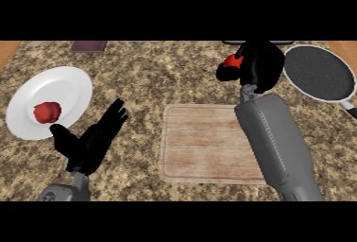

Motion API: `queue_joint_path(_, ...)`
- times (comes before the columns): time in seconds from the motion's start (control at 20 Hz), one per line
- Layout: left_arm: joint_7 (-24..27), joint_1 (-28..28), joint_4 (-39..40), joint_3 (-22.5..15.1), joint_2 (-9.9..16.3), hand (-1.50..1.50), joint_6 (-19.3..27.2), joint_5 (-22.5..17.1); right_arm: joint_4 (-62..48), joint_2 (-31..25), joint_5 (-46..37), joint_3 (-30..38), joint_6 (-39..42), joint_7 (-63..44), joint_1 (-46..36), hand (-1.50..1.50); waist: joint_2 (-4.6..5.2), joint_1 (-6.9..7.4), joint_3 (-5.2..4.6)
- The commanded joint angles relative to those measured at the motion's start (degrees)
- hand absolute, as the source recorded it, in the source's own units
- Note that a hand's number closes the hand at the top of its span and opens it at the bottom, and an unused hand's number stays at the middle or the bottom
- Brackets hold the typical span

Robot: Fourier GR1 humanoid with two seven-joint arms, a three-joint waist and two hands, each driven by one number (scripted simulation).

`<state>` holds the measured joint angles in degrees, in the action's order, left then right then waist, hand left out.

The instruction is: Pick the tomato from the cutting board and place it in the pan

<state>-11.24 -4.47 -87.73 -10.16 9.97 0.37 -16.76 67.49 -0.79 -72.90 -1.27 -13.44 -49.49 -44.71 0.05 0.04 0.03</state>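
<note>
**Tomato held beside the pan**

The tomato (232,60) is clasped in the curled fingers of the right hand (254,66), near the counter's far edge and off the cutting board (209,144). The pan (320,73) lies just to the right of that hand, by the far right corner. The left hand (94,137) is held with fingers relaxed beside a white plate (66,85) carrying a red fruit (46,112).

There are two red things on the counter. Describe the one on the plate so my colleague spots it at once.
Find the white plate at the counter's far left, left of the wooden cutting board. The red fruit lies alone on its lower left part, beyond the open left hand. The other red item is held in the right hand beside the pan.
</note>
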Motion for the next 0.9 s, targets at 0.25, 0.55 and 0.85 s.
queue_joint_path(0.25,0.22,0.32,0.42,1.17,0.05,0.00,-2.05,-0.25,-5.10,-5.25,12.06,11.04,-13.91,11.39,1.61,1.50,0.21,0.48,0.00)
queue_joint_path(0.55,2.14,-0.37,2.19,-0.36,-2.90,0.00,0.09,3.07,-18.57,-11.44,8.16,12.28,-19.64,17.43,2.11,1.50,0.37,0.72,-0.02)
queue_joint_path(0.85,0.08,1.63,-2.19,-0.21,-1.70,0.00,-1.11,2.33,-31.43,-20.13,10.21,18.07,-27.87,25.19,-2.41,1.50,0.58,1.73,0.05)
